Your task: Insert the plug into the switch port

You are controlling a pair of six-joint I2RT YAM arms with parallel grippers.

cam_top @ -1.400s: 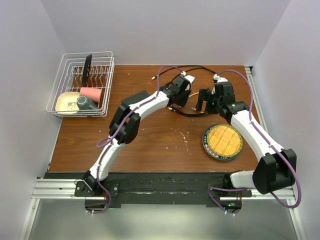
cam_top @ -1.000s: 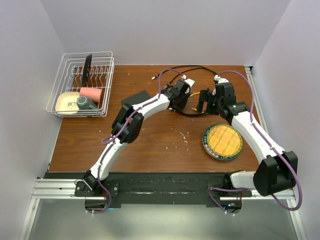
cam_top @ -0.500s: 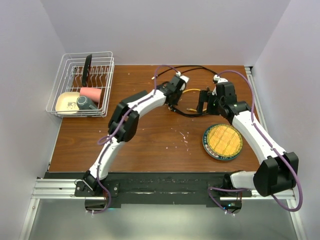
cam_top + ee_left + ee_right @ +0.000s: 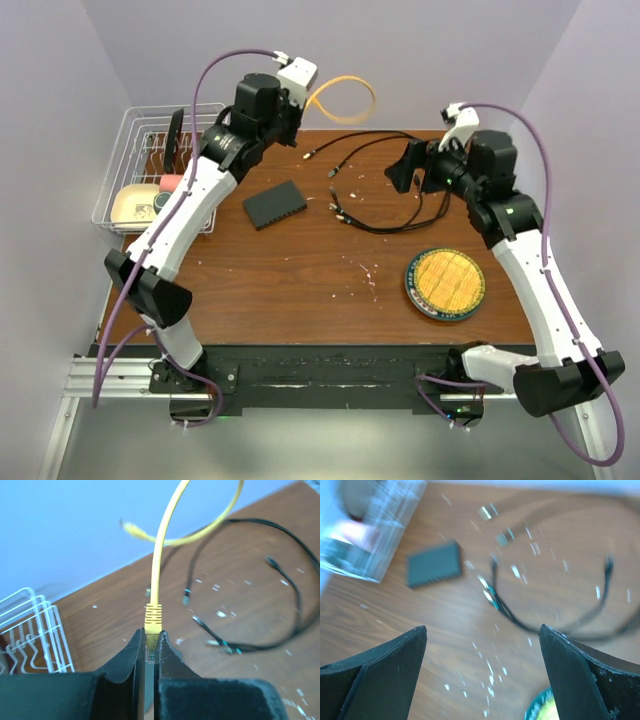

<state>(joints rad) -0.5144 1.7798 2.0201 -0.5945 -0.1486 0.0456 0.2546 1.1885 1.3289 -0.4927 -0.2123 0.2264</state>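
Plug (image 4: 152,619) now raised, L fingers (image 4: 127,667) pinching

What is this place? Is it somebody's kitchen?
Probably a robot lab bench, not a kitchen: two robot arms are bolted to a brown table boxed in by plain walls, with loose black cables and a switch to practise on.

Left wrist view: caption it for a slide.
Left pincer shut on the yellow cable's plug; black cables lie on the table beyond.
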